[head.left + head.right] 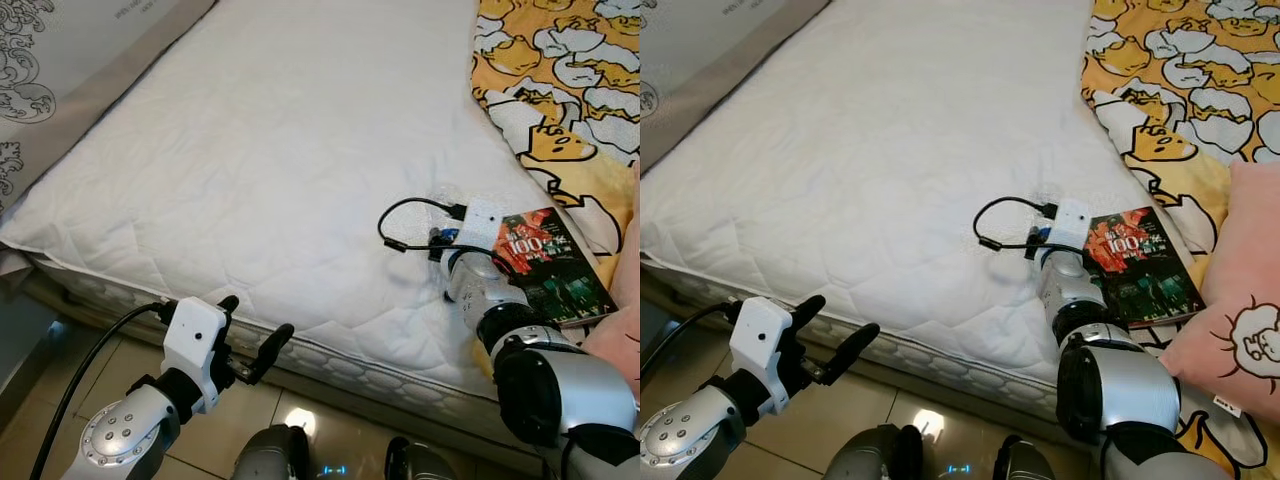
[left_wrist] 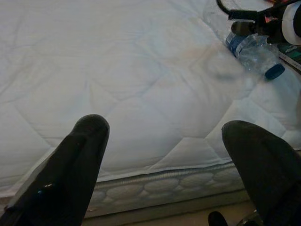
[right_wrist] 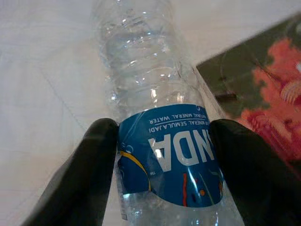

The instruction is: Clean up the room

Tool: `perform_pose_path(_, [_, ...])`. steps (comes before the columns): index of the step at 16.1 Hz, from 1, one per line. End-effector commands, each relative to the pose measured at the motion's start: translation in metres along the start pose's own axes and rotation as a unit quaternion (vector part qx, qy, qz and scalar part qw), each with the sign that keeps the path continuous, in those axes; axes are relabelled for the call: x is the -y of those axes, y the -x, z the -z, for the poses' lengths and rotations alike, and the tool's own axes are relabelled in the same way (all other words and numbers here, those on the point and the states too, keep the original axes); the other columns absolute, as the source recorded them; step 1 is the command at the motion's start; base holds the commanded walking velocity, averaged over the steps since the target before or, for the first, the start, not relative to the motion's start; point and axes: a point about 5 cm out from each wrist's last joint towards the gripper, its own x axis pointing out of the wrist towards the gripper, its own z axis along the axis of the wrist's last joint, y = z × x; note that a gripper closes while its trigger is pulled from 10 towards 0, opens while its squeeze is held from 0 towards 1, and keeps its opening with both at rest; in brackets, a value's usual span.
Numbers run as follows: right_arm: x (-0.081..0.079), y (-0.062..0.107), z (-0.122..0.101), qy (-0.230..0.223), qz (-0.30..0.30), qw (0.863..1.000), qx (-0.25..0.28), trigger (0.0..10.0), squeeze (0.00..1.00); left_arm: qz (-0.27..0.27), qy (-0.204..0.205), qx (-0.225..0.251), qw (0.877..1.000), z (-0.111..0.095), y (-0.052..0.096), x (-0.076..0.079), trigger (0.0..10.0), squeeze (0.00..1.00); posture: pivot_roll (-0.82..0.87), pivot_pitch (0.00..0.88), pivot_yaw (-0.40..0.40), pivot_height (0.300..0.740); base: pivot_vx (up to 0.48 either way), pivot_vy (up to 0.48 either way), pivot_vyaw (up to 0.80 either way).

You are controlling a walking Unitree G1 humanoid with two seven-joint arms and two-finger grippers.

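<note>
A clear plastic water bottle (image 3: 160,117) with a blue label lies on the white mattress (image 1: 280,150) near its front right corner. My right gripper (image 3: 164,129) is shut on it, one black finger (image 3: 94,160) pressed against each side of the label. In the eye views the right wrist's white camera block (image 1: 487,225) and its black cable cover most of the bottle. My left gripper (image 1: 258,318) hangs open and holds nothing, just off the mattress's front edge. In the left wrist view the bottle (image 2: 251,49) shows with its blue cap.
A dark book (image 1: 545,265) with a red picture lies right beside the bottle. A yellow patterned blanket (image 1: 560,90) covers the bed's right side, with a pink pillow (image 1: 1240,290) at the corner. A grey patterned pillow (image 1: 60,60) sits far left. Tiled floor (image 1: 250,400) lies below the bed.
</note>
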Motion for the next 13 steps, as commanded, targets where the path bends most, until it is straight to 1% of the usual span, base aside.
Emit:
perform_pose_path(1, [0.004, 0.003, 0.034, -0.024, 0.000, 0.997, -0.071, 0.0, 0.00, 0.000, 0.004, -0.010, 1.000, 0.003, -0.002, 0.000, 10.0, 0.00, 0.23, 0.197, 0.068, 0.740, 0.000, 0.000, 0.00])
perform_pose_path(5, [0.004, 0.003, 0.033, 0.001, -0.016, 0.998, -0.066, 0.0, 0.00, -0.003, 0.008, -0.007, 1.000, 0.003, -0.008, -0.003, 10.0, 0.00, 0.22, 0.188, 0.068, 0.740, 0.000, 0.000, 0.00])
perform_pose_path(7, [0.004, 0.003, 0.033, 0.004, -0.019, 0.998, -0.065, 0.0, 0.00, -0.005, 0.014, -0.004, 1.000, 0.003, -0.015, -0.003, 10.0, 0.00, 0.21, 0.171, 0.062, 0.740, 0.000, 0.000, 0.00])
perform_pose_path(8, [0.004, 0.003, 0.033, 0.004, -0.019, 0.998, -0.065, 0.0, 0.00, -0.005, 0.014, -0.004, 1.000, 0.003, -0.015, -0.003, 10.0, 0.00, 0.21, 0.171, 0.062, 0.740, 0.000, 0.000, 0.00])
perform_pose_path(9, [-0.001, 0.002, 0.025, 0.024, -0.030, 0.999, -0.034, 0.0, 0.00, -0.017, 0.026, 0.001, 1.000, 0.005, -0.022, -0.004, 10.0, 0.00, 0.18, 0.136, 0.048, 0.740, 0.000, 0.000, 0.00])
perform_pose_path(10, [-0.005, 0.002, 0.012, 0.050, -0.039, 0.998, 0.012, 0.0, 0.00, -0.032, 0.028, 0.002, 0.999, 0.008, -0.029, -0.006, 10.0, 0.00, 0.16, 0.109, 0.040, 0.740, 0.000, 0.000, 0.00])
perform_pose_path(11, [-0.010, 0.003, 0.000, 0.072, -0.052, 0.994, 0.056, 0.0, 0.00, -0.040, 0.024, 0.005, 0.999, 0.009, -0.035, -0.008, 10.0, 0.00, 0.14, 0.079, 0.031, 0.740, 0.000, 0.000, 0.00])
perform_pose_path(12, [-0.013, 0.004, -0.006, 0.087, -0.062, 0.991, 0.084, 0.0, 0.00, -0.042, 0.020, 0.009, 0.999, 0.008, -0.040, -0.008, 10.0, 0.00, 0.12, 0.061, 0.027, 0.740, 0.000, 0.000, 0.00])
perform_pose_path(13, [-0.010, 0.008, -0.015, 0.105, -0.066, 0.981, 0.146, 0.0, 0.00, -0.044, 0.022, 0.016, 0.999, 0.009, -0.050, -0.008, 10.0, 0.00, 0.08, 0.014, 0.015, 0.740, 0.000, 0.000, 0.00])
